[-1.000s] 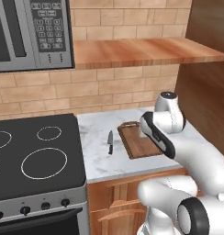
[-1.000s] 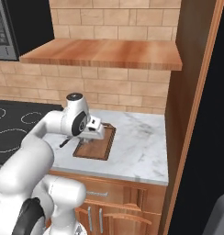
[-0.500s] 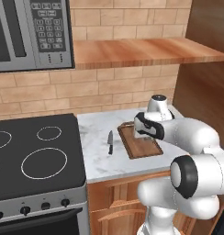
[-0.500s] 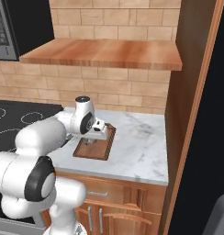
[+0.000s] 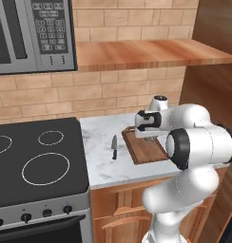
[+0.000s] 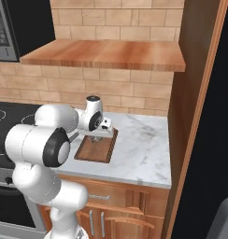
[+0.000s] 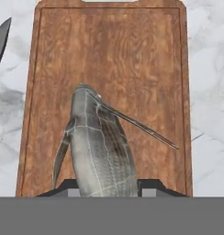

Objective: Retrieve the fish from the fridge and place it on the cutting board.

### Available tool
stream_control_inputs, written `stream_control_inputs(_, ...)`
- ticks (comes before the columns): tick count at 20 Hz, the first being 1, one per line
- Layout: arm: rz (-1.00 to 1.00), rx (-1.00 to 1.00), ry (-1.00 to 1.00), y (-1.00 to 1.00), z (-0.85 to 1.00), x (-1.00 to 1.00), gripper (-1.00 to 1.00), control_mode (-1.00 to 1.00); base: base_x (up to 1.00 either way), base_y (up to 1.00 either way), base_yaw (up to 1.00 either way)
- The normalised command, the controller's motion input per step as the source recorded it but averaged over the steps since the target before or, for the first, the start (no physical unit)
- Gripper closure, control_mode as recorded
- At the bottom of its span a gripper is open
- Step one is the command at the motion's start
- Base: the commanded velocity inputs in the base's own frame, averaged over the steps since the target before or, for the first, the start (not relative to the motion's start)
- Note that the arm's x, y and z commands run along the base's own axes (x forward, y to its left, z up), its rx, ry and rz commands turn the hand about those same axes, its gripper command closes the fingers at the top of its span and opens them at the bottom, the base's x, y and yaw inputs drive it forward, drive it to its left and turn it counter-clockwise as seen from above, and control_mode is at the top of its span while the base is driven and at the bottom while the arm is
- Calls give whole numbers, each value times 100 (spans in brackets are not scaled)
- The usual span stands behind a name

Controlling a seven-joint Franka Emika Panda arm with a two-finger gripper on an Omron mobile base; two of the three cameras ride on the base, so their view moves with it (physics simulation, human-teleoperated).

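Note:
The grey-silver fish (image 7: 100,147) hangs nose-down between my finger tips, its thin fins sticking out to both sides. My gripper (image 7: 107,186) is shut on its tail end. Right below it lies the brown cutting board (image 7: 109,55) with its darker rim, on the marble counter. From the base views the gripper (image 5: 145,135) points down over the near half of the cutting board (image 5: 149,151), close above the wood (image 6: 95,150). Whether the fish touches the board cannot be told. The black fridge (image 6: 211,116) stands at the far right.
A black-handled knife (image 5: 114,147) lies on the counter just left of the board, its blade tip (image 7: 1,41) near the board's corner. The black stove (image 5: 32,161) is further left, under the microwave (image 5: 27,33). A wooden shelf (image 5: 151,52) hangs overhead.
The arm has folded in, and the hand has stayed about in place over the board, carrying the fish. The board and knife have not moved.

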Motion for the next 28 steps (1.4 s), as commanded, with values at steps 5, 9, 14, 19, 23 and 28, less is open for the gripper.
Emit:
stream_control_inputs(5, 5, 0, 5, 2, -39, 33, 100, -100, 0, 0, 0)
stream_control_inputs(9, 0, -1, 8, 2, -38, 16, 100, -100, 0, 0, 0)
stream_control_inputs(14, 0, 0, 4, 0, -29, 13, 100, -100, 0, 0, 0)
stream_control_inputs(19, 1, 3, 0, 0, -12, 0, -100, -100, 0, 0, 0)
stream_control_inputs(23, 0, 1, 0, 0, -2, 0, -100, -100, 0, 0, 0)
stream_control_inputs(28, 0, -2, 0, 0, 4, 0, -100, -100, 0, 0, 0)
